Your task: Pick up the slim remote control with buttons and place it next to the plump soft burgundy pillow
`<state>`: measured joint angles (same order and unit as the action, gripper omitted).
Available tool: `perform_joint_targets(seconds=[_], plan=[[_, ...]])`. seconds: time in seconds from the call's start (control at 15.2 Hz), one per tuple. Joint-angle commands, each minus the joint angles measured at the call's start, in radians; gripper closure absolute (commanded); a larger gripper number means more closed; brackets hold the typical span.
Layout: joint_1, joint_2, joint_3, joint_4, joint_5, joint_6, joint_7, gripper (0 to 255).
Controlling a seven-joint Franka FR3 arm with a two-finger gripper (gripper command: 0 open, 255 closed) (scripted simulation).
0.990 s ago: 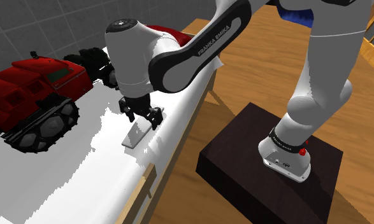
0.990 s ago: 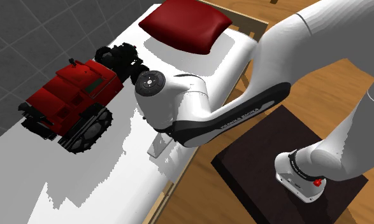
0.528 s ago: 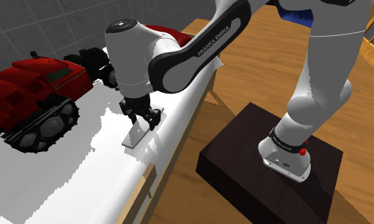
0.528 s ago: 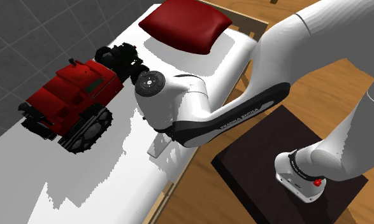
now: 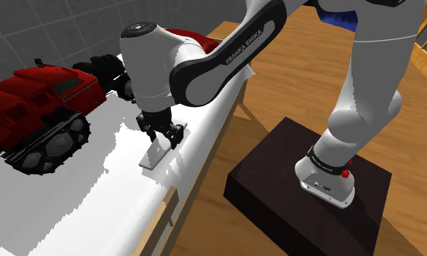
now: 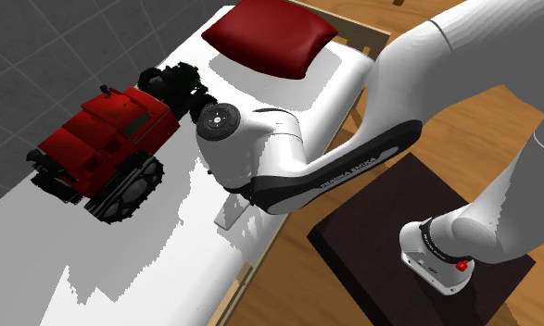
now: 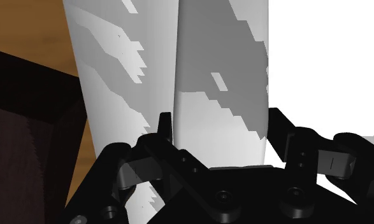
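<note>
Gripper looks clamped across remote control. I'd lift straight and slow, then go to burgundy pillow, second exterior view's top centre.

Setting: a home bedroom. Indicators: a bed with a white mattress and wooden frame, a burgundy pillow at one end, a red tracked toy vehicle on it, wooden plank floor, grey tiled wall.

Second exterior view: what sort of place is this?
Probably a bedroom: a white bed with a wooden frame, a burgundy pillow at its far end, a red toy tracked vehicle lying on it, and a wooden floor beside it.
</note>
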<state>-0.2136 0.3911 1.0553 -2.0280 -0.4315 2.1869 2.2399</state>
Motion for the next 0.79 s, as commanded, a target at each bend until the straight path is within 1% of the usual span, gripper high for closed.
perform_joint_targets(seconds=[0.0, 0.73], plan=[[-0.007, -0.009, 0.008, 0.004, 0.010, -0.009, -0.007, 255], [-0.080, -0.100, 0.091, 0.066, 0.118, -0.119, -0.077, 255]])
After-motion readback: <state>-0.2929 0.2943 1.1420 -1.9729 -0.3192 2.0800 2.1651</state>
